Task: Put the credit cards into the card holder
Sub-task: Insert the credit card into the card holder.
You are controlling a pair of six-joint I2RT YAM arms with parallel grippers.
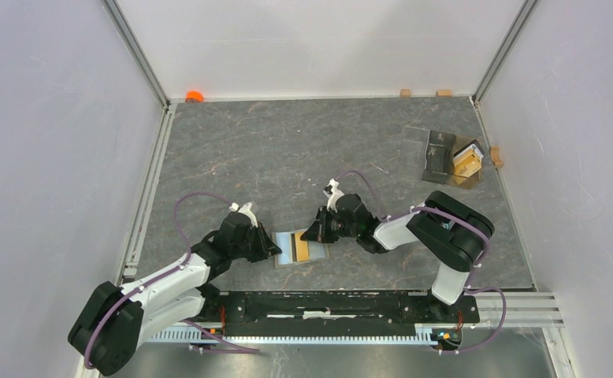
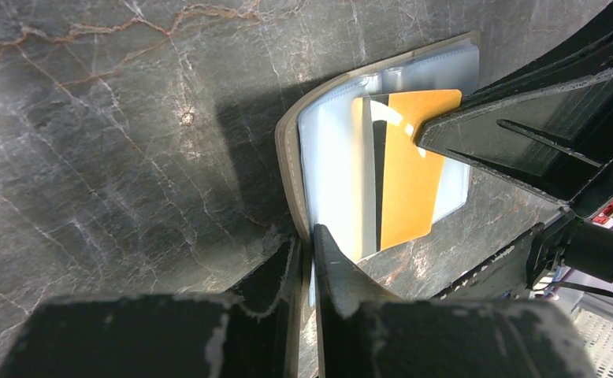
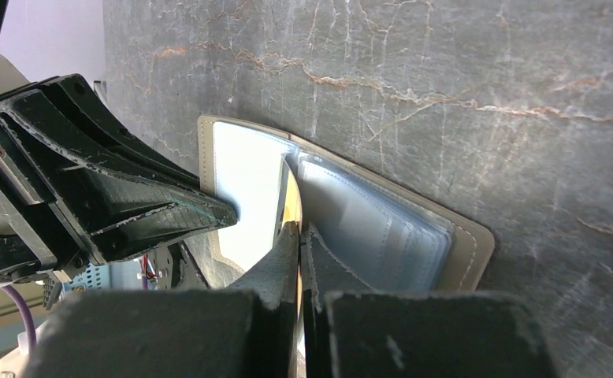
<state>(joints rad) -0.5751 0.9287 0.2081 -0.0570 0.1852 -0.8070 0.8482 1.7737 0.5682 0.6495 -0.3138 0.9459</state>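
Card holder (image 1: 287,249), one, open, one orange card (image 1: 304,246) pinched by right fingers (image 3: 276,269)

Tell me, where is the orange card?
In the top view, the orange card sits on the open card holder, low and centre, pinched by the right gripper; the left gripper holds the holder's other side.

Marble table (image 1: 287,150), card holder (image 1: 289,249), clear box (image 1: 439,154)

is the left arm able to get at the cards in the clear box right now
Probably not. The left gripper is pinched on the edge of the card holder, and the clear box with its cards sits in the far right corner, beyond the right arm.
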